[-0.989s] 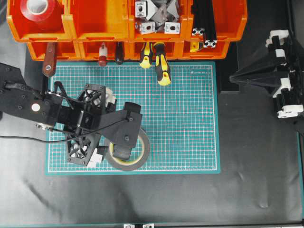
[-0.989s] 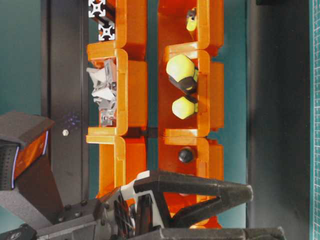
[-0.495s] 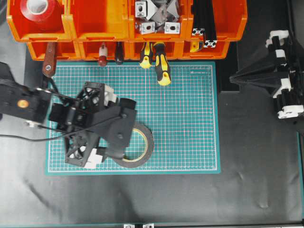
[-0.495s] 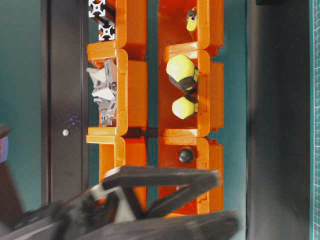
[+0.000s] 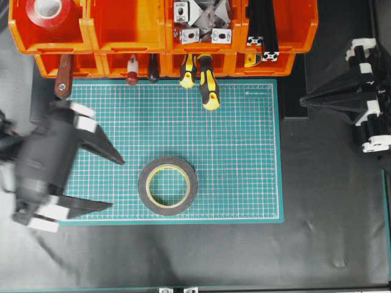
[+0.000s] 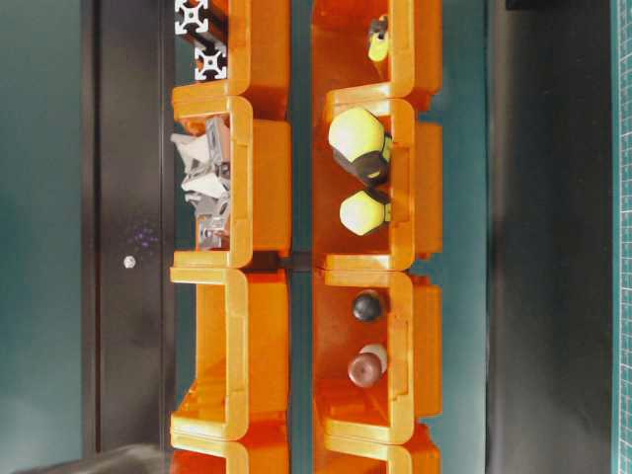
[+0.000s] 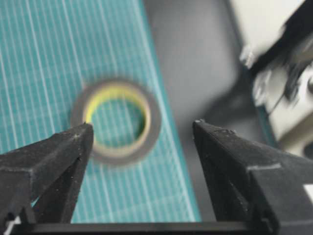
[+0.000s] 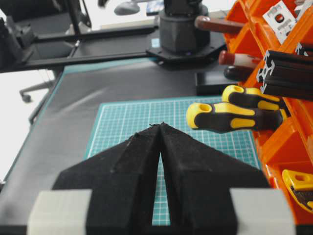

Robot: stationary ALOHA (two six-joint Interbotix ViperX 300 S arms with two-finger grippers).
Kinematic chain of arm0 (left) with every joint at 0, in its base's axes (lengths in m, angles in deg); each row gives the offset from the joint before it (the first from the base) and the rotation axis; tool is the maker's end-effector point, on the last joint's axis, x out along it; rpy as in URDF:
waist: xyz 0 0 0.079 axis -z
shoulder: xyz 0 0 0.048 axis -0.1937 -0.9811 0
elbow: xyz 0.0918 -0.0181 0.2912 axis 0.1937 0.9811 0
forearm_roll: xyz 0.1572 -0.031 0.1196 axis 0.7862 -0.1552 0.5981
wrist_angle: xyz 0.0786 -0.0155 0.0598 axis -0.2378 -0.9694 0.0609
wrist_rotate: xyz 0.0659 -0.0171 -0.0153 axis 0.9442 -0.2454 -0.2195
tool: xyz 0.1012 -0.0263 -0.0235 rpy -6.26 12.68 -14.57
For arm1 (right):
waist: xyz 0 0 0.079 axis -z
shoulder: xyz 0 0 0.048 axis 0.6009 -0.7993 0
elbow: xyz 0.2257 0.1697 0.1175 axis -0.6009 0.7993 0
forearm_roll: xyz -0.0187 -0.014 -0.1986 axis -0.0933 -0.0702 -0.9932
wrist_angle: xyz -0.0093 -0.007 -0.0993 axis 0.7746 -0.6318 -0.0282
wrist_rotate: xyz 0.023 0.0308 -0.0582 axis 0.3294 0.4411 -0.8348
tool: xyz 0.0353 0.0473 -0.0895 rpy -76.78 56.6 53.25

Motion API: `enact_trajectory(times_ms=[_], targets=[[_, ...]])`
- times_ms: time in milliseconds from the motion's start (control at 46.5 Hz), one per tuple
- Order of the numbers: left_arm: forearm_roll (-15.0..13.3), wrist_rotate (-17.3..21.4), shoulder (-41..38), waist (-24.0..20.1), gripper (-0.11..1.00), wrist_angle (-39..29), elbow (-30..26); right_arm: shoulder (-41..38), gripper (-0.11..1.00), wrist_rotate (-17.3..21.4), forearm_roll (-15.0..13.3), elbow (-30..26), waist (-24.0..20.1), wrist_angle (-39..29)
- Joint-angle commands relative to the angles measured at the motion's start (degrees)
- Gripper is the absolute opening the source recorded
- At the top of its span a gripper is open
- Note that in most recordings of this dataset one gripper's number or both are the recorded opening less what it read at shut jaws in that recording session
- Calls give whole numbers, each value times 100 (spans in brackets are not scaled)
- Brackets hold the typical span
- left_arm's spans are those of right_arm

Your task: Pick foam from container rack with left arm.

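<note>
The foam [image 5: 168,185] lies flat on the green mat [image 5: 244,152], a round black ring with a cream-yellow inner liner, near the mat's front edge. My left pincer [image 5: 116,183] stands wide, its two pointed matte black fingers [image 5: 101,146] spread apart and holding nothing; it is left of the foam and not touching it. In my left wrist view the ring looks blurred between my rough, grainy fingertips. The container rack [image 5: 128,36] of glossy orange plastic bins stands at the far side, with a red tape roll [image 5: 52,13] in its left bin. My right pincer [image 8: 160,128] has its wedge-shaped fingers pressed together, empty.
</note>
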Motion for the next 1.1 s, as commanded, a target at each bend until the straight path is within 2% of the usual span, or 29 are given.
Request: enact_trajectory(times_ms=[0,430,645,796,1075], targets=[[18,-9,483,-62,77,571,202,0,0,0,9,-158,-18,0],[18,88,2250,-360,77,1468,1292,290,0,0,9,-176,-18,-132],[18,149,2725,-360,77,1635,1811,545,0,0,9,-149,-18,-141],[9,149,3006,-404,76,1881,1969,624,0,0,9,-167,-18,-141],[18,149,3384,-580,76,1890,2232,624,0,0,9,-149,-18,-141]])
